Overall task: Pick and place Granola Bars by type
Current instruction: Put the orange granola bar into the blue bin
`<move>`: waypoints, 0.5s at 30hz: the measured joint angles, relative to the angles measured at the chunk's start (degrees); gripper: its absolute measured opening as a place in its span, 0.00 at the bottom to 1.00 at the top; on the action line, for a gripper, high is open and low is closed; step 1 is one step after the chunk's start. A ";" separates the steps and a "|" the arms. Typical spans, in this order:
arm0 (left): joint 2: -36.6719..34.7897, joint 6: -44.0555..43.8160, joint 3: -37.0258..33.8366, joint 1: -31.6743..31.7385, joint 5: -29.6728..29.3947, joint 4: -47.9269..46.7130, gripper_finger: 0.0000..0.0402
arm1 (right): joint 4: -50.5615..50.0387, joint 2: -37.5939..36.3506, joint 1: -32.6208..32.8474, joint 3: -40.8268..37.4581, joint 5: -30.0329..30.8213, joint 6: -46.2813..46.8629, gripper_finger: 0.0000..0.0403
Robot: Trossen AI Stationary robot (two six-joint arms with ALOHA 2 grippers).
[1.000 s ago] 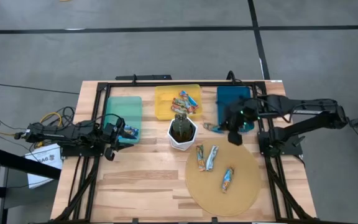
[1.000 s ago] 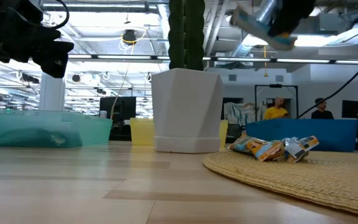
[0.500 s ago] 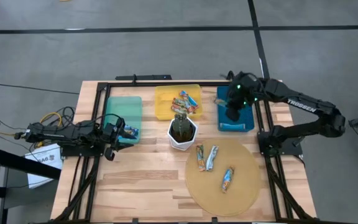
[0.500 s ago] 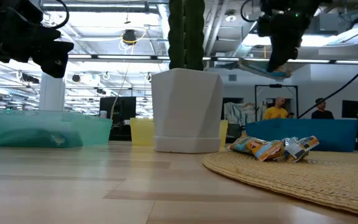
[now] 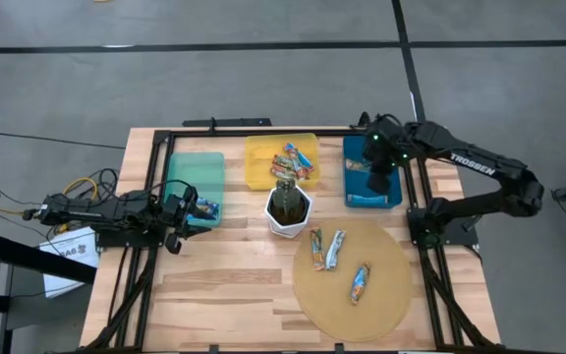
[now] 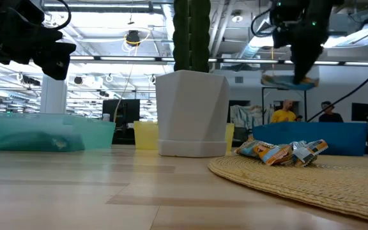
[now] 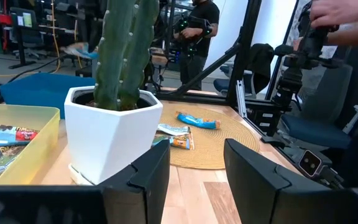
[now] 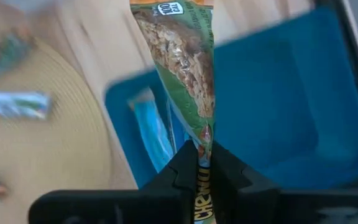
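My right gripper [image 5: 379,179] hangs over the blue tray [image 5: 362,147], shut on a granola bar [image 8: 182,68] in a green and orange wrapper. In the low view the bar [image 6: 289,81] shows high above the tray wall. A light blue bar [image 8: 151,130] lies in the blue tray. Three more bars [image 5: 316,248], [image 5: 335,248], [image 5: 361,283] lie flat on the round woven mat [image 5: 391,295]. Several bars [image 5: 296,160] rest in the yellow tray [image 5: 258,167]. My left gripper [image 7: 197,174] waits open by the teal tray [image 5: 195,172], holding nothing. My right gripper pinches the bar by one end of its wrapper [image 8: 199,140] between its two fingers. The fingers slant steeply down from above. The rest of the bar sticks out beyond the fingertips, lifted clear above the blue tray.
A white pot with a cactus [image 5: 288,206] stands mid-table between the trays and the mat. A black frame [image 5: 263,131] runs round the table's edges. People show in the room beyond the table [image 6: 283,114].
My right gripper has carried the bar from the blue tray's near edge toward the table's far edge, over the tray, tipping its fingers further down. It has stayed shut, and the bar has stayed clear of the table.
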 joint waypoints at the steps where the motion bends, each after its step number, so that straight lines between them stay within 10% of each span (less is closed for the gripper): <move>1: 0.00 0.01 0.01 0.00 0.00 0.00 0.36 | -0.73 0.36 0.00 -0.41 0.92 -0.35 0.03; 15: -0.01 0.00 0.02 0.00 -0.05 0.00 0.36 | 2.25 1.24 0.28 -12.53 1.60 -1.90 0.03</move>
